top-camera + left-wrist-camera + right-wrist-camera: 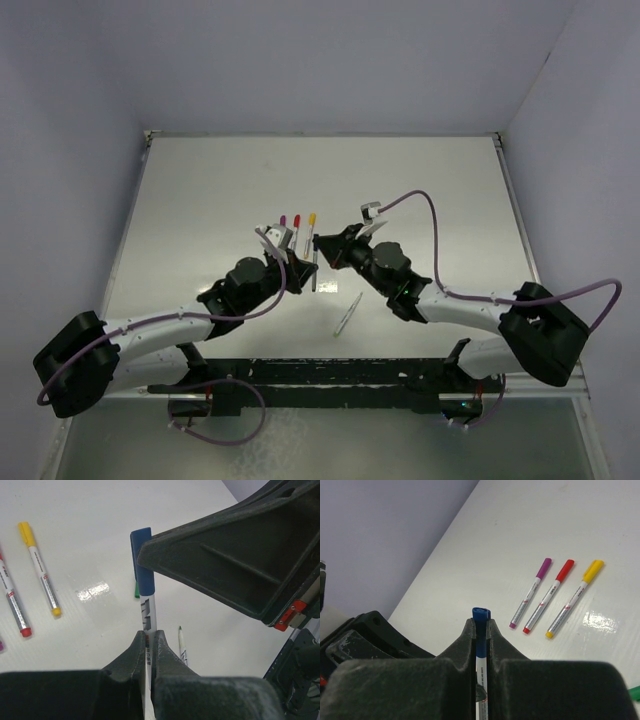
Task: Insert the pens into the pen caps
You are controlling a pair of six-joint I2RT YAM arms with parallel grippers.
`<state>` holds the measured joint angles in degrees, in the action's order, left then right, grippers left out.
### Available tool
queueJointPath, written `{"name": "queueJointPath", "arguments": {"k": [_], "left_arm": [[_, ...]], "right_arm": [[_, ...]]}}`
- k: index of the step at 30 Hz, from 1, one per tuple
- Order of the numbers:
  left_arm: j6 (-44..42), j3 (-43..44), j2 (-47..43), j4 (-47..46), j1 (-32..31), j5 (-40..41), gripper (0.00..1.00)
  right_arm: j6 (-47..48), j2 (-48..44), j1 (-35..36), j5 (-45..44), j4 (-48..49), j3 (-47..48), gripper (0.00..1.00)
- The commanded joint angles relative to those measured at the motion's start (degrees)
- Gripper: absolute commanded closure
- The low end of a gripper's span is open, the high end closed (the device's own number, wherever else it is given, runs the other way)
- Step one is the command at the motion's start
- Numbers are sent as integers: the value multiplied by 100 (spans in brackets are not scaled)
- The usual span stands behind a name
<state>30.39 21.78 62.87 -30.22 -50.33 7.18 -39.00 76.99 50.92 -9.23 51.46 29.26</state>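
Note:
A white-barrelled pen is held off the table between both arms. My left gripper is shut on its barrel. The blue pen cap sits on the pen's far end, and my right gripper is shut on that blue cap. In the top view the two grippers, left and right, meet tip to tip at mid-table. An uncapped green-tipped pen lies on the table below, with a green cap apart from it.
Three capped pens lie side by side beyond the grippers: purple, red and yellow. In the top view the loose pen lies near the right arm's forearm. Walls close the table at the back and sides.

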Motion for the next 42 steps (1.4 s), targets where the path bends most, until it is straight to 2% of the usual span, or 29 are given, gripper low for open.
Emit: {"name": "queueJointPath", "arguments": {"k": [1, 3, 8, 11, 17, 21, 30, 37, 42], "left_arm": [[68, 741, -201, -1141, 181, 378, 100], [180, 712, -118, -900, 181, 334, 100], [439, 692, 354, -413, 182, 113, 100], [520, 683, 692, -270, 181, 17, 100], [569, 794, 1275, -107, 184, 189, 100], [307, 1364, 1639, 435, 206, 445, 100], [72, 2703, 2897, 1608, 622, 128, 100], [-31, 3593, 3847, 2426, 907, 22, 100], [-73, 4103, 4388, 2665, 1031, -22, 98]], "right_arm": [[252, -63, 327, 153, -1679, 290, 100], [464, -176, 324, 35, -1858, 561, 91], [1222, -567, 322, -946, -2377, 1330, 65], [1613, -862, 314, -1452, -2584, 1623, 54], [1840, -1573, 309, -2077, -3121, 1749, 47], [1633, -1970, 305, -2690, -3644, 1591, 42], [857, -2395, 279, -3363, -4746, 1209, 43], [606, -2670, 253, -3489, -4987, 938, 42], [481, -2707, 243, -3513, -5094, 836, 42]]}}
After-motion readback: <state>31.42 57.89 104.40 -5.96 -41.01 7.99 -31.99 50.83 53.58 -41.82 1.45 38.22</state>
